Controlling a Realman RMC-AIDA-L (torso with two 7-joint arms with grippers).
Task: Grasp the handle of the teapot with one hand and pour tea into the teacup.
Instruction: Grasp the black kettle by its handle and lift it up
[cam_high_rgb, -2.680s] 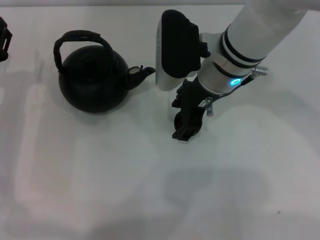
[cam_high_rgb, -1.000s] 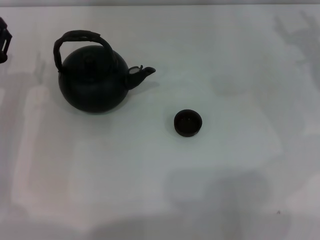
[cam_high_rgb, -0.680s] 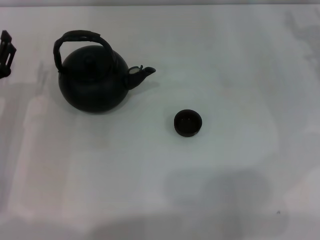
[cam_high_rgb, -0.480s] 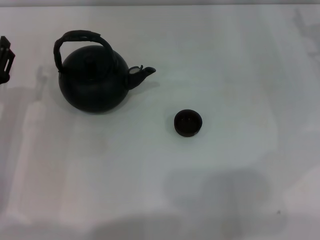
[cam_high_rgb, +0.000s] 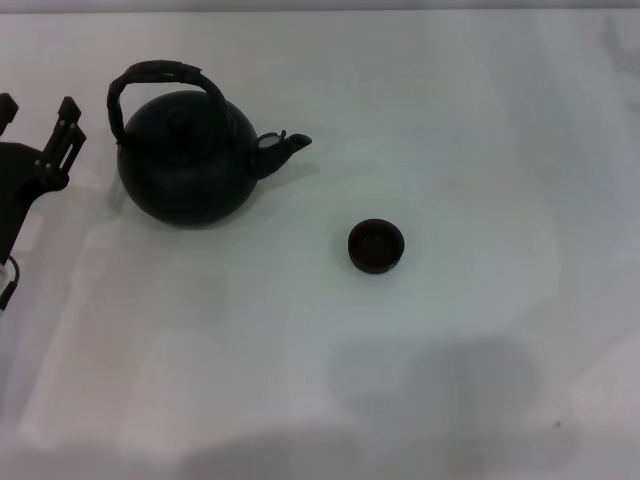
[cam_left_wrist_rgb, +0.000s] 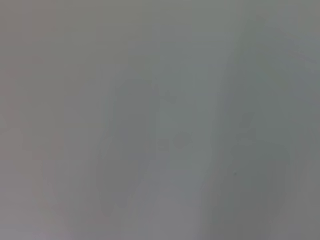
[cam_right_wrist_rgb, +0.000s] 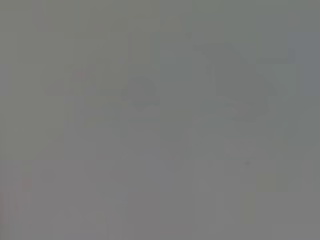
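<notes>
Teapot: large, round-bellied, black, standing upright on the white table in the left far part of the head view, stubby spout pointing toward the robot's right. Handle: dark rough arched hoop, raised over the lid, nothing touching it. Teacup: small, low, black, upright, well apart from the teapot, to the right of and nearer than the spout. Left gripper: at the left edge of the head view, just beside the teapot's belly without touching it; two dark fingers spread apart, nothing between them. Right gripper: out of sight in every view. Wrist views: plain grey surface only, no objects distinguishable
</notes>
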